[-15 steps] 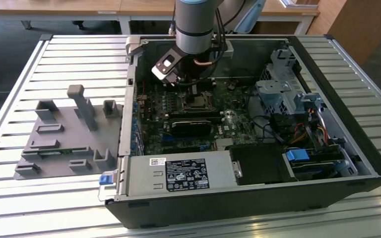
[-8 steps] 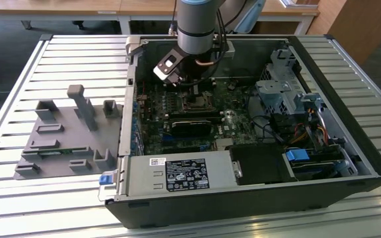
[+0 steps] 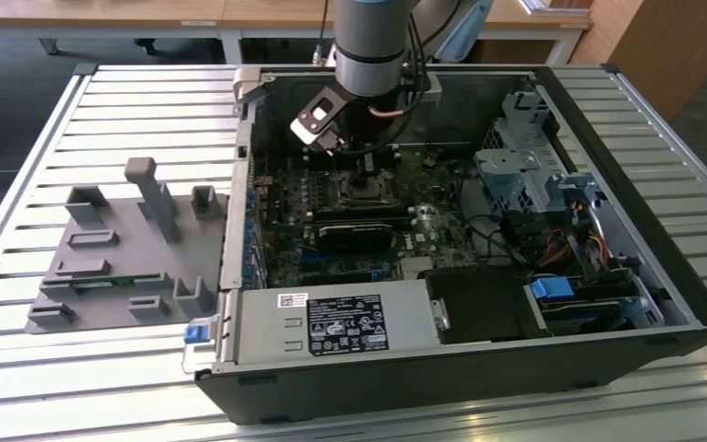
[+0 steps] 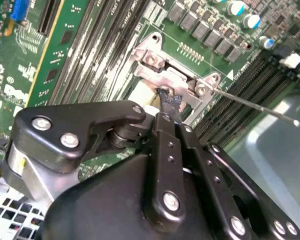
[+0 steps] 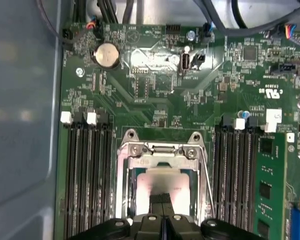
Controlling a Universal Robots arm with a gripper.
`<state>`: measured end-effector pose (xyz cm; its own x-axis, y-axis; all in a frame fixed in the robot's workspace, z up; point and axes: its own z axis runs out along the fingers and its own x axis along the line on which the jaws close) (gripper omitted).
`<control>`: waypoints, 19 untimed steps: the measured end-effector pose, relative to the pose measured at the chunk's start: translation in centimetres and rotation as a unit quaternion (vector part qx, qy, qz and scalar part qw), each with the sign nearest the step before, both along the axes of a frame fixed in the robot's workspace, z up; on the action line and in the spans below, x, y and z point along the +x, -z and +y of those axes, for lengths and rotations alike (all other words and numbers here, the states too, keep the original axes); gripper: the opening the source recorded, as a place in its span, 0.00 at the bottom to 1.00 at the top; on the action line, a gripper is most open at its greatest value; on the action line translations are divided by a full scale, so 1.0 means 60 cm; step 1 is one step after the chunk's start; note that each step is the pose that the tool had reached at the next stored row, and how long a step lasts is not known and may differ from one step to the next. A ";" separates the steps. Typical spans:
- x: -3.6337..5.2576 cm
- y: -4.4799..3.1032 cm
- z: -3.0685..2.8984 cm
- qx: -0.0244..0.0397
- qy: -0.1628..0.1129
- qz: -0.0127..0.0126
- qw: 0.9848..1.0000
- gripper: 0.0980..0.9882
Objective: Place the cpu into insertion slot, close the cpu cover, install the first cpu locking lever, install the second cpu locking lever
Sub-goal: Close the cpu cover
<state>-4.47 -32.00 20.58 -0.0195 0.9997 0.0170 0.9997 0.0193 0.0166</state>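
Slatted metal bench, with the open PC case sitting toward the exterior view's right edge. The arm hangs down into it over the motherboard. The cpu is sitting in the insertion slot, and the cpu cover looks folded down around it. The jaws are pinched together on nothing, tips straight above the chip's pale top. One thin locking lever pokes out sideways over the memory slots, looks unlatched.
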 end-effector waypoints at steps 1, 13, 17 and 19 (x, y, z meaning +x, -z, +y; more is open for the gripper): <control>0.000 -0.002 0.0000 0.000 0.000 0.000 1.000 0.01; -0.018 0.002 0.0000 0.000 0.000 -0.002 1.000 0.01; -0.018 0.008 0.0000 0.000 0.000 -0.002 1.000 0.01; -0.017 0.010 0.0001 -0.001 0.000 -0.001 1.000 0.01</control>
